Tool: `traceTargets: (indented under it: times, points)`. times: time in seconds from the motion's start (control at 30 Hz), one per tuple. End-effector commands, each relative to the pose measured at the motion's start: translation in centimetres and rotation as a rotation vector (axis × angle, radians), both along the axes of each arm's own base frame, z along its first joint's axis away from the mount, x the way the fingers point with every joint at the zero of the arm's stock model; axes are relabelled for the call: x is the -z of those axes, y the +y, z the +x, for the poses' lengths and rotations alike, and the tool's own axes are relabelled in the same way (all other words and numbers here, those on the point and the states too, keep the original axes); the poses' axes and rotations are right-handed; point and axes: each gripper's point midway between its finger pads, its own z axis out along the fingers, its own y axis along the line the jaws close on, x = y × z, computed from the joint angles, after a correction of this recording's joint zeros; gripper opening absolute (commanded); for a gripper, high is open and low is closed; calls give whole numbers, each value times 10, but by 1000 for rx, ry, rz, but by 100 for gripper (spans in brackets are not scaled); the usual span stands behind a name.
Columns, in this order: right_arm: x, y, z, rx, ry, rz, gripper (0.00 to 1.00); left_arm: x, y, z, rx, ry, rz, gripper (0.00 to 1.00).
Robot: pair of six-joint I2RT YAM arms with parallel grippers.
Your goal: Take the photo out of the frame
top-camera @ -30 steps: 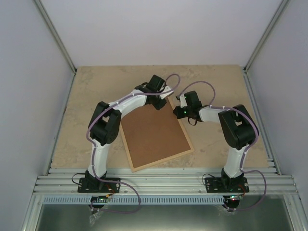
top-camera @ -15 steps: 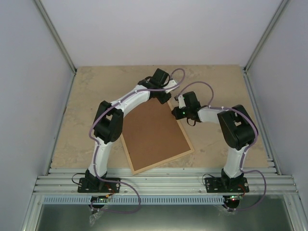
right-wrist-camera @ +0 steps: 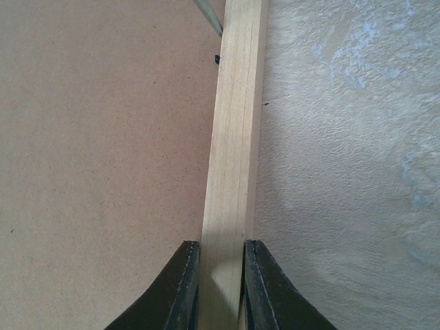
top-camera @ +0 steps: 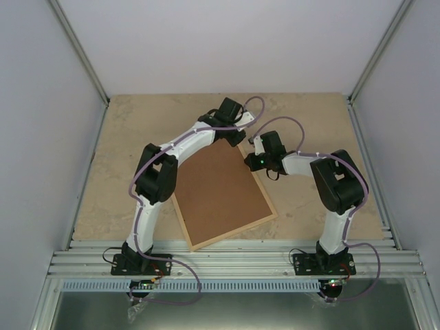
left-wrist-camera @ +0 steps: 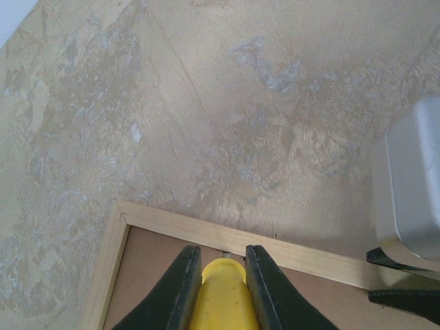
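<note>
In the left wrist view, the far rail of the frame is seen lying on the worktop, with one mitred corner at the left and the brown backing board set inside it. The left gripper is placed at the inner edge of that rail. Its fingers are drawn narrow and closed on a yellow piece, whose purpose cannot be told.

In the right wrist view, the right gripper is shown astride a side rail. Its fingers are pressed against both faces of the wood, so the frame is gripped there. A small metal tab is seen at the board's edge farther along the rail.

In the top view, what the wrist views cannot give is supplied: the whole frame lies face down and askew between the two arms, with both grippers at its far end. The grips themselves are hidden there under the wrists.

The photo is seen in no view and is judged to lie inside the frame, under the backing board. The frame is judged light and stiff but weak at its mitres, so it is best held across a rail. The photo is judged thin, limp and easily creased or marked. It is best taken by an edge or corner once the board is lifted.
</note>
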Motion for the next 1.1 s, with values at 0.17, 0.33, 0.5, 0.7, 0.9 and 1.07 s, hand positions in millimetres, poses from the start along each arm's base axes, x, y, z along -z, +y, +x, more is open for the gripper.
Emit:
traceTargets:
  times: [0.17,0.33,0.5,0.7,0.9,1.07]
  points:
    - [20,22,-48,-149,125,5,3,-55,11,7,-99,-180,-131,0]
    - [14,14,-44,-120,99,-29,8,-77,35,-8,-219,-220,-214,0]
    - [9,6,-40,-86,78,-70,11,-105,65,-28,-363,-289,-359,0]
    - [-2,-10,-29,4,42,-118,11,-119,103,-66,-473,-338,-517,0]
    - [-5,-42,-20,140,46,-144,11,-128,133,-99,-539,-380,-645,0]
    - [-7,-77,-15,264,59,-146,12,-132,149,-119,-558,-402,-711,0]
